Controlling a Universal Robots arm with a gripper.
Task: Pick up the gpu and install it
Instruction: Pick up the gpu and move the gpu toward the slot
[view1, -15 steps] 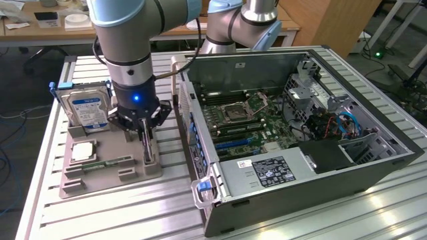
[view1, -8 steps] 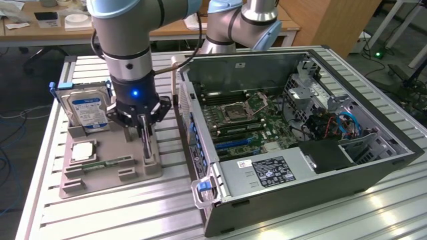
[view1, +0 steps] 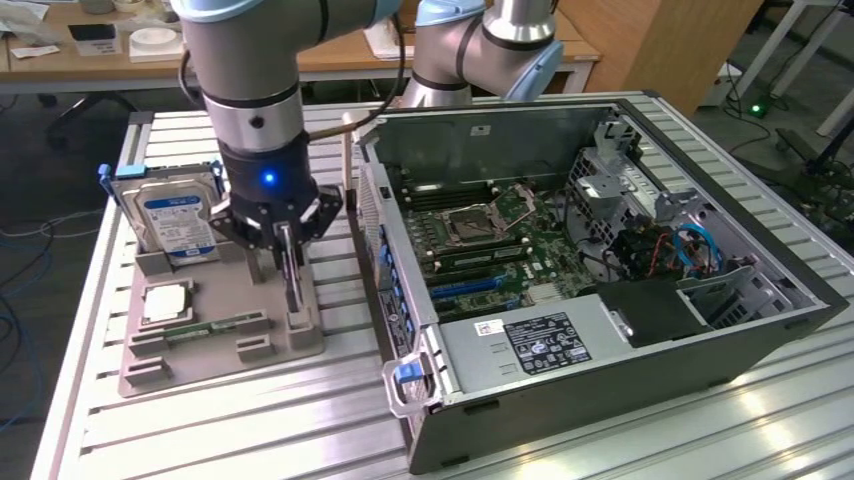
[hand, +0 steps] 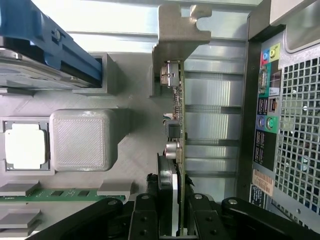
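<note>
Gripping the gpu (hand: 179, 117) edge-on, pincer (hand: 172, 202) sits clamped above grey tray (view1: 200, 350) on ribbed metal tabletop (view1: 267, 425); open computer case (view1: 601, 400) beside, wooden desk (view1: 340, 60) behind.

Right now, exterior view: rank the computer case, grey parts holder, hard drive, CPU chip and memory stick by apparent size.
1. computer case
2. grey parts holder
3. hard drive
4. CPU chip and memory stick: too close to rank. The stick looks longer, the chip wider.

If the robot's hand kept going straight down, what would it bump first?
The hand grips the gpu, standing on edge. Going straight down, it would likely press the gpu into the grey holder underneath, though depth is unclear.
</note>
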